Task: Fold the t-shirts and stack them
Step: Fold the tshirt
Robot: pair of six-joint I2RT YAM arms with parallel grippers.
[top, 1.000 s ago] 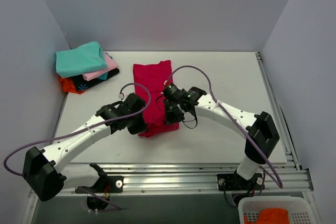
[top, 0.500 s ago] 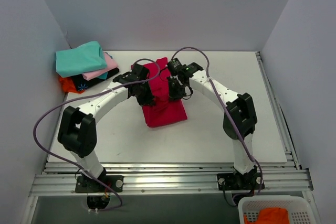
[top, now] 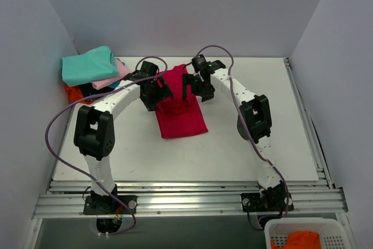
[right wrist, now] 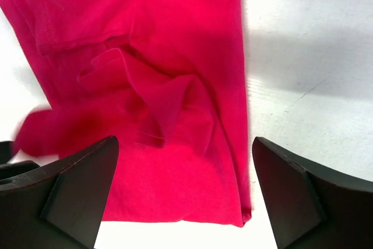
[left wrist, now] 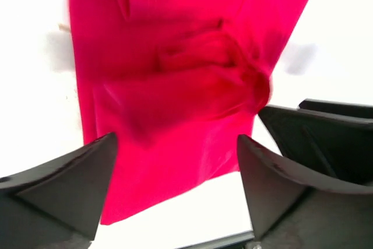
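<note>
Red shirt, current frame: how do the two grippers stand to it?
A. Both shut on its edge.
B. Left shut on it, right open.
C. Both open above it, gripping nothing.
C: the wrist views show the left gripper and the right gripper with fingers wide apart, the red shirt lying loose below.

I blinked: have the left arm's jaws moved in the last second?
Yes. The left gripper has moved away from the table's near rail toward the back wall, ending near the folded shirt stack.
</note>
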